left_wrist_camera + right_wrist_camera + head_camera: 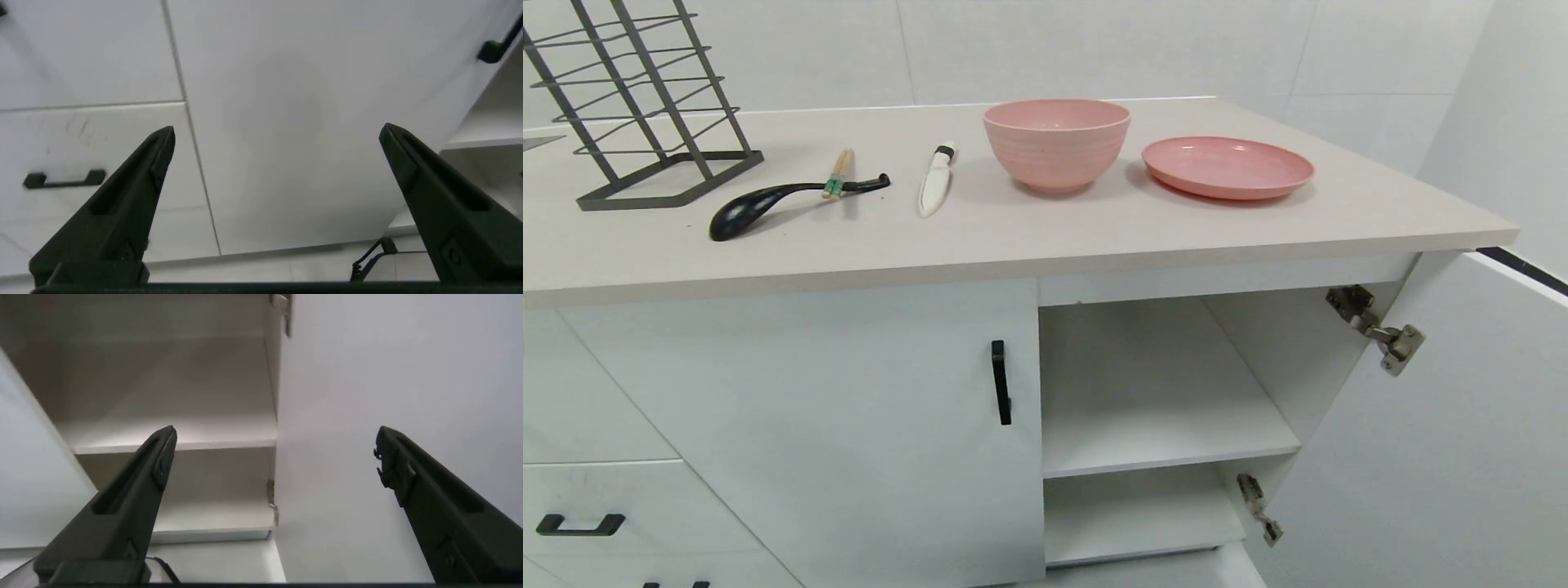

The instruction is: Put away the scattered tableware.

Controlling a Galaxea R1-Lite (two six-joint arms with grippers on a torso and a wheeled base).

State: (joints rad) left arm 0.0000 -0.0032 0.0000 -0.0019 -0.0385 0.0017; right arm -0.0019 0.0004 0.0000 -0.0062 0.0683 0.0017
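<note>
Nearest and low down, the left hand (278,131) has its two dark fingers spread wide with nothing between them. It faces the closed cabinet door (849,425), whose black handle (1001,382) sits at its right edge, with a drawer (596,506) to the left. The right hand (276,431) is also spread wide and holds nothing. It faces the open compartment, where a white shelf (1160,425) runs across, and the open door (1462,441) swings out on the right.

Above, the tableware lies on the pale tabletop (1094,229). On the near left is a black spoon (760,204), its bowl toward the front edge. A pair of chopsticks (837,174) crosses its handle. Just right of them is a white knife (935,181), pointing near to far. Farther right stands a pink bowl (1056,143), upright, and beside it, apart, a pink plate (1227,166) lies flat. A dark wire rack (645,106) stands at the far left.
</note>
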